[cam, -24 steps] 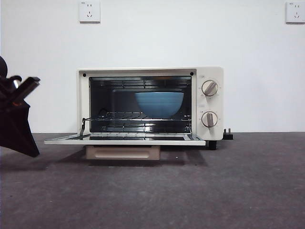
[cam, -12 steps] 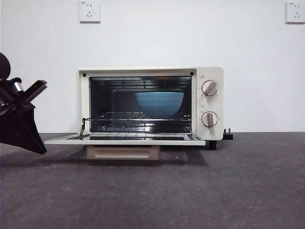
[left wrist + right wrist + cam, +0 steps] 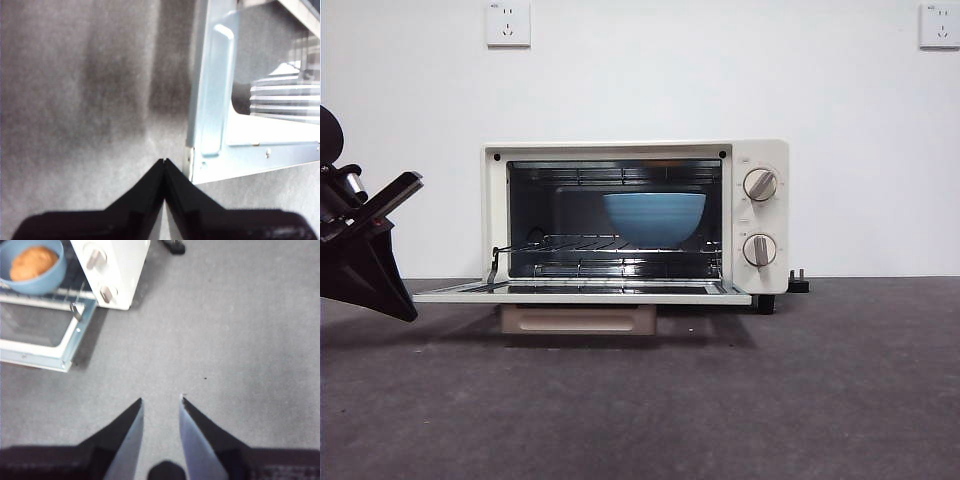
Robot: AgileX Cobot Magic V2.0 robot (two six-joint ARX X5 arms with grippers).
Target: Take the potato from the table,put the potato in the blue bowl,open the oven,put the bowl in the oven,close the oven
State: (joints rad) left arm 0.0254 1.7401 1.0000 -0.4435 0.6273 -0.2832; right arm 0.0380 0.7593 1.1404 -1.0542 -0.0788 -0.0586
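With the bowl (image 3: 654,219) and potato (image 3: 33,262) inside the oven (image 3: 635,215), closing remains: the left gripper (image 3: 164,162), fingers closed and empty, must lift the open door (image 3: 210,100); right gripper (image 3: 161,400) waits, fingers apart.

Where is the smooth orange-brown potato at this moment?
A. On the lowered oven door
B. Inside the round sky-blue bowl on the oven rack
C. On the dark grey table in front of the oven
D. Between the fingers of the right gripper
B: the right wrist view shows the orange-brown potato lying in the sky-blue bowl on the rack of the cream-white oven, whose door is down.
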